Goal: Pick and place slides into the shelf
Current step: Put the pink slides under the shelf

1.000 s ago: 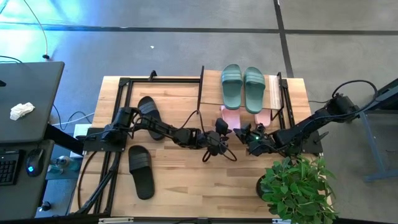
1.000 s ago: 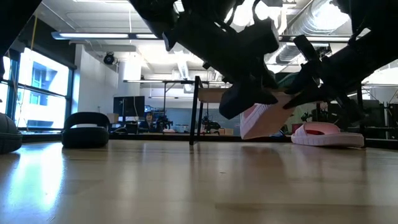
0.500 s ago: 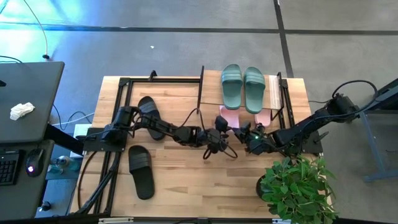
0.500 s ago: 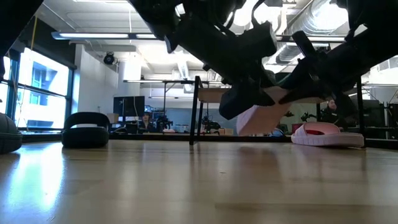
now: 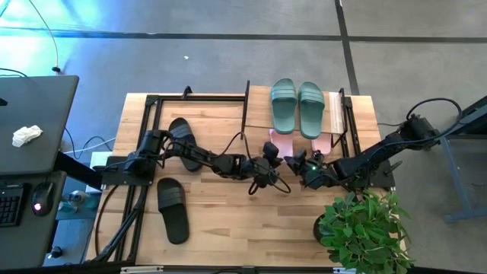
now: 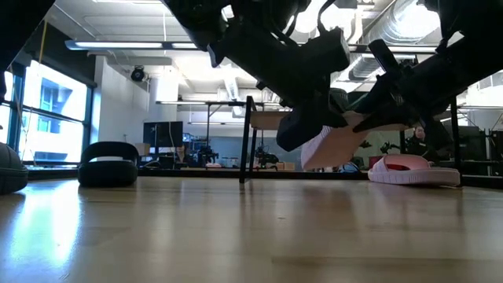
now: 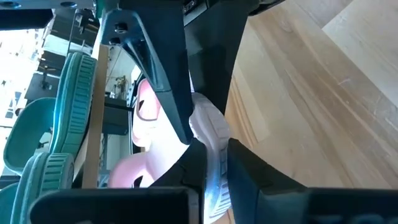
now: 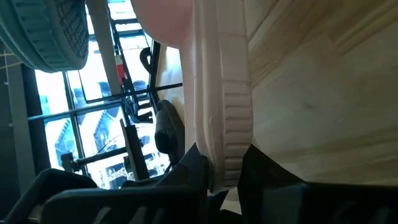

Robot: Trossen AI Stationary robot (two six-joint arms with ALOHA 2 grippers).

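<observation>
Both grippers, left [image 5: 272, 157] and right [image 5: 294, 164], clamp one pink slide [image 6: 330, 147] before the shelf [image 5: 335, 114]; green slides [image 5: 297, 106] sit on top.

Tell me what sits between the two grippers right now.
A pink slide, lifted off the table. The left gripper and right gripper both pinch its edge; the low view and both wrist views show it.

Both arms hide part of the held pink slide [image 6: 326, 149].
</observation>
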